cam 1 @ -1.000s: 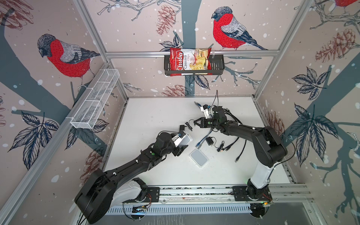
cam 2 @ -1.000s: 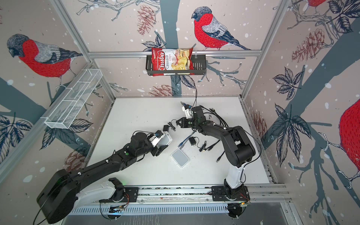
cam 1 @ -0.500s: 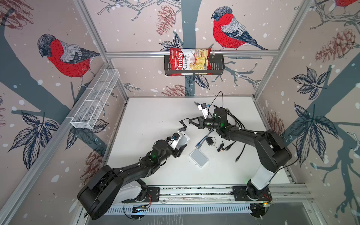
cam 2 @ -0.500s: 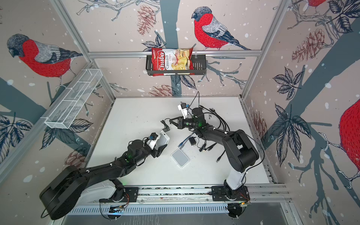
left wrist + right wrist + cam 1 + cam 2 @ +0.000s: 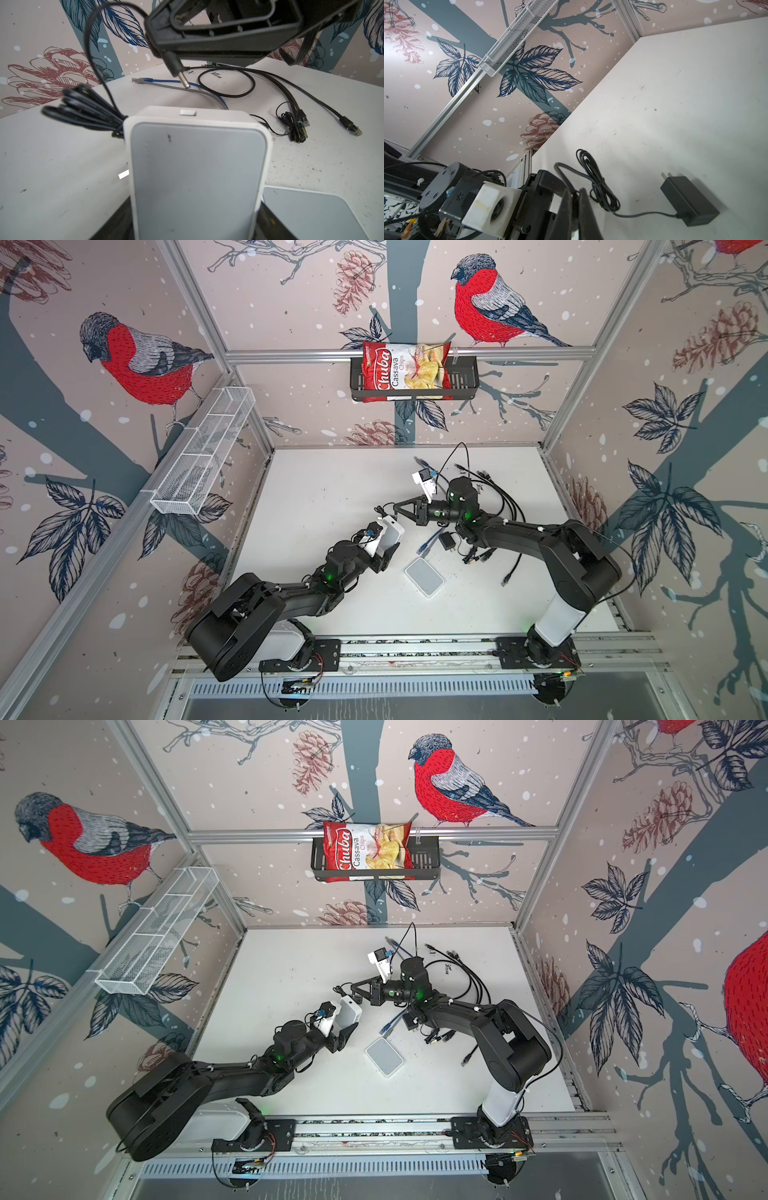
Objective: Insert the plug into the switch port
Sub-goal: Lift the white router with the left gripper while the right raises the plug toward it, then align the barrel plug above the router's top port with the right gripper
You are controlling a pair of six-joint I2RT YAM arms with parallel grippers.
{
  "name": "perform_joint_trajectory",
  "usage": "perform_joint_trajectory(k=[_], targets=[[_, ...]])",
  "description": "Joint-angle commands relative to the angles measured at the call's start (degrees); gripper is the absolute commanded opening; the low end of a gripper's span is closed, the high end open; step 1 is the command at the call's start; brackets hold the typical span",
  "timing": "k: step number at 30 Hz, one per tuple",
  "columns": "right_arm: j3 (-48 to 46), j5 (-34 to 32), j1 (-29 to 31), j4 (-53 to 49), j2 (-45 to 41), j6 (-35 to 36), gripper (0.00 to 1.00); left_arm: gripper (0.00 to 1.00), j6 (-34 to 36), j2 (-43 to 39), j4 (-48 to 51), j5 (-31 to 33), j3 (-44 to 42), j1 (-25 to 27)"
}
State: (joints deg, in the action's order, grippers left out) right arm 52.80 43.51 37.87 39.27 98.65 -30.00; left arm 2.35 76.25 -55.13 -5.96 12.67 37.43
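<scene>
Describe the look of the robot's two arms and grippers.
The left arm and right arm are black, each with a white base link and a green light near the wrist. Each wrist carries a white camera block with thin black cabling. The left gripper and right gripper have black, tapering fingers.

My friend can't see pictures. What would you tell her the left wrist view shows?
A white switch fills the middle. Above it the right gripper pinches a black plug, its metal tip pointing down, not yet in the switch. Loose cables lie on the white table behind.
</scene>
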Motion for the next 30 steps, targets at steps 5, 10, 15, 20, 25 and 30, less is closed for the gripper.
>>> perform_joint_trajectory(k=[5, 10, 15, 20, 25, 30], targets=[[-0.3, -0.8, 1.2, -0.4, -0.8, 3.0, 0.02, 0.64, -0.8, -0.2, -5.9, 0.0, -0.3, 0.0], [-0.2, -1.0, 1.9, -0.7, -0.6, 3.4, 0.02, 0.64, -0.9, 0.4, -7.9, 0.1, -0.3, 0.0], [-0.8, -2.1, 2.0, 0.1, -0.7, 3.2, 0.02, 0.64, -2.3, 1.8, -11.8, -0.9, -0.9, 0.0], [-1.4, -3.2, 2.3, 0.9, -1.3, 3.6, 0.01, 0.64, -5.1, 3.4, -13.8, -1.3, 0.0, 0.0], [-2.2, -5.8, 2.6, 0.5, -2.4, 5.0, 0.01, 0.64, -7.7, 3.3, -15.3, -1.9, 0.5, 0.0], [-2.4, -8.0, 3.3, 0.1, -3.2, 6.8, 0.01, 0.64, -8.6, 2.3, -14.2, -2.4, 1.1, 0.0]])
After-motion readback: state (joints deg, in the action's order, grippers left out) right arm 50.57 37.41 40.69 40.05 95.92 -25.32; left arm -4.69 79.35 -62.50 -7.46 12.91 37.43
